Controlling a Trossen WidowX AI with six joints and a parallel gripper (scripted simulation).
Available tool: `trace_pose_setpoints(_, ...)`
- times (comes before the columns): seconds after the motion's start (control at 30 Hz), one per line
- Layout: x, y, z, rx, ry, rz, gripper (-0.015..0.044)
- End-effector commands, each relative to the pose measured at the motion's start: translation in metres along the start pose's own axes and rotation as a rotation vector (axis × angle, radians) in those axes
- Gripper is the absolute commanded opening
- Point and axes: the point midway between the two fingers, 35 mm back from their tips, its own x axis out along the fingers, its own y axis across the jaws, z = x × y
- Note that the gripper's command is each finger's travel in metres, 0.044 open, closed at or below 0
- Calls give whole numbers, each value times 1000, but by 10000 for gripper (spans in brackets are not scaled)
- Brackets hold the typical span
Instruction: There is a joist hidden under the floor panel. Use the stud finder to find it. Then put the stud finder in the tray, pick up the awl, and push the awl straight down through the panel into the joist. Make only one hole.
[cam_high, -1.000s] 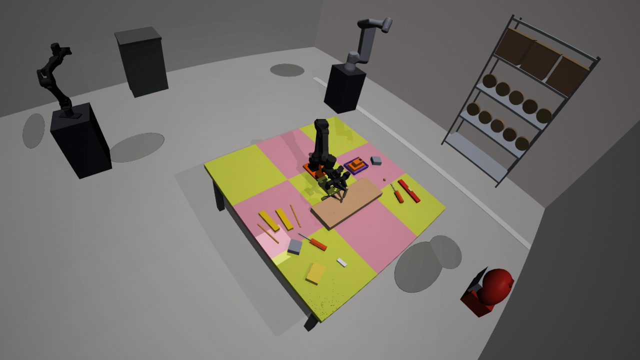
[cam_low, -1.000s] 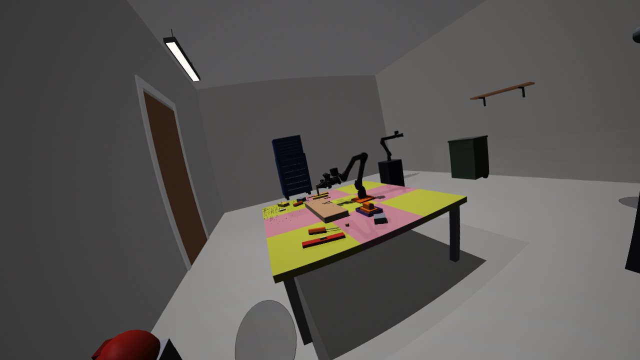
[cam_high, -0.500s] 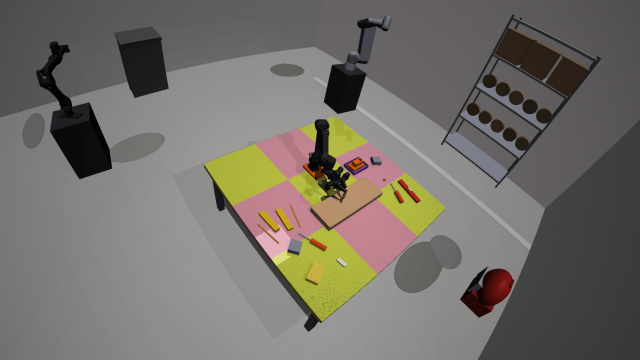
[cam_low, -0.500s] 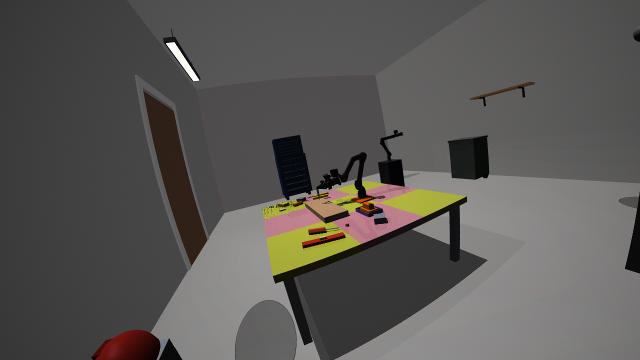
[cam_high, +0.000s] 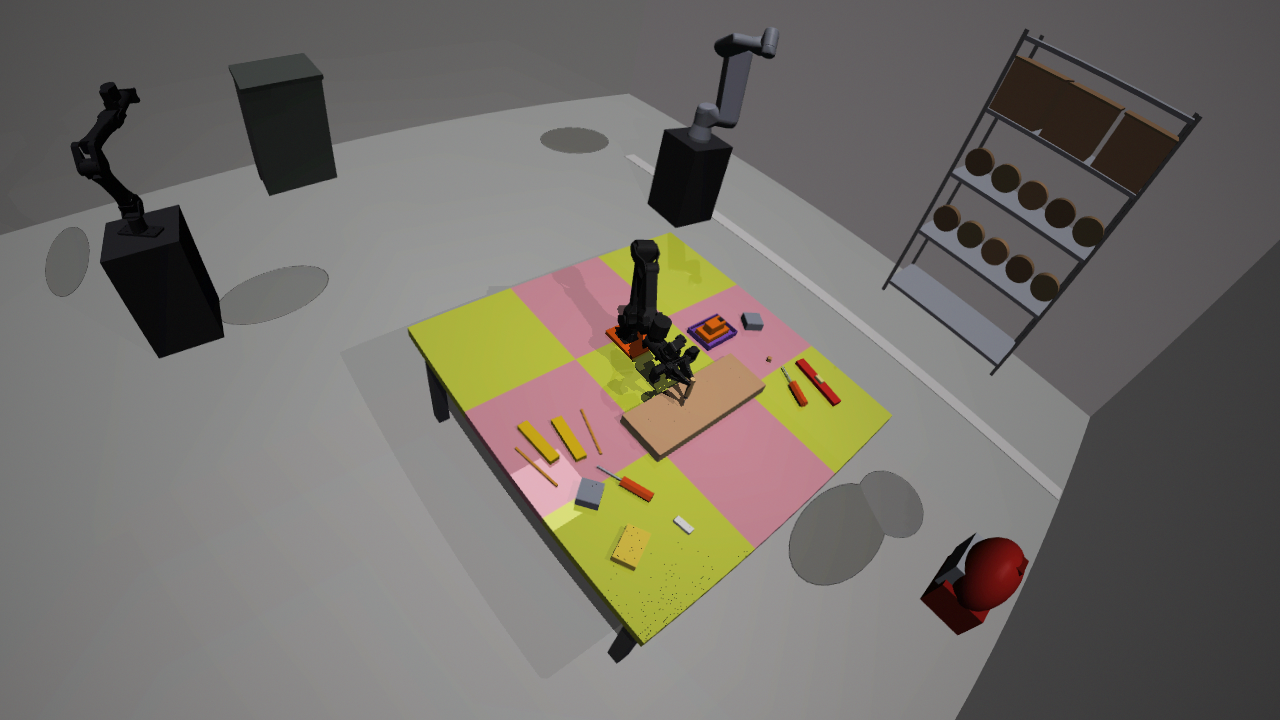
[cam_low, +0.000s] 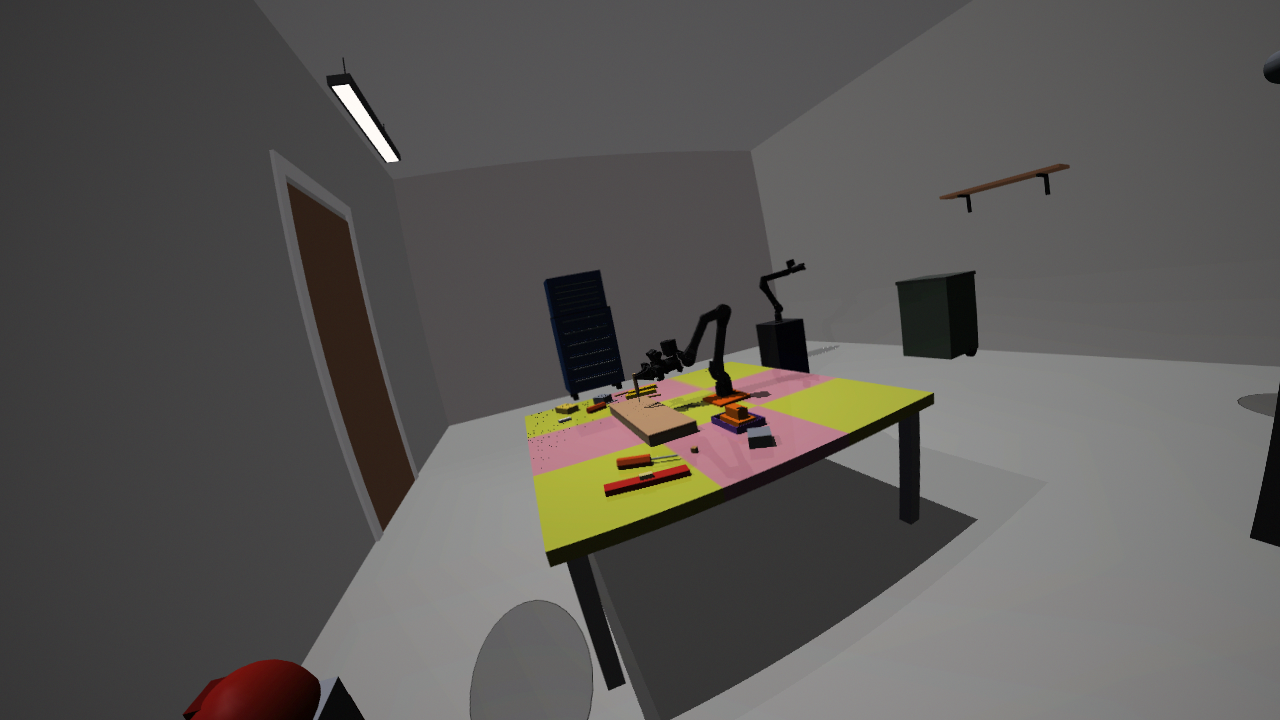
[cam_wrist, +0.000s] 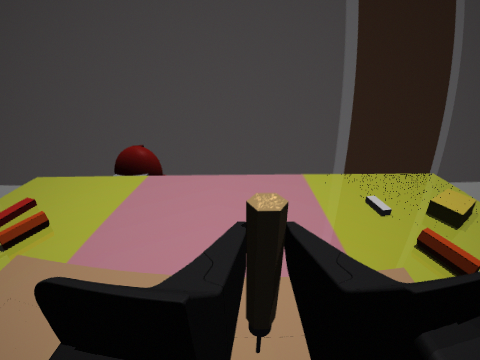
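My gripper (cam_high: 690, 383) (cam_low: 637, 376) (cam_wrist: 265, 230) is shut on the awl (cam_low: 636, 390) (cam_wrist: 265, 270). The awl has a brown six-sided handle and a thin dark shaft; it stands about upright, with its shaft down. It is over the tan floor panel (cam_high: 707, 416) (cam_low: 657, 423) (cam_wrist: 50, 300), on the side near the arm's base. I cannot tell whether its tip touches the panel, and no hole can be made out. The orange stud finder (cam_high: 713, 326) (cam_low: 737, 411) sits in the purple tray (cam_high: 709, 347) (cam_low: 739, 430), beside the arm's base.
A grey block (cam_high: 751, 320) (cam_low: 760, 436) and small brown piece (cam_high: 768, 359) (cam_low: 694, 449) lie near the tray. Beyond one panel end lie a screwdriver (cam_high: 796, 392) and red level (cam_high: 827, 392). Beyond the other are yellow bars, thin sticks, another screwdriver (cam_high: 636, 488), a grey block (cam_high: 589, 493) and sponge (cam_high: 631, 546).
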Motion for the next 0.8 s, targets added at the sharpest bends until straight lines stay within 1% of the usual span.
trace_pose_setpoints(0.0,0,0,0,-10,-9,1,0)
trace_pose_setpoints(0.77,2,1,-36,-10,-8,1,0)
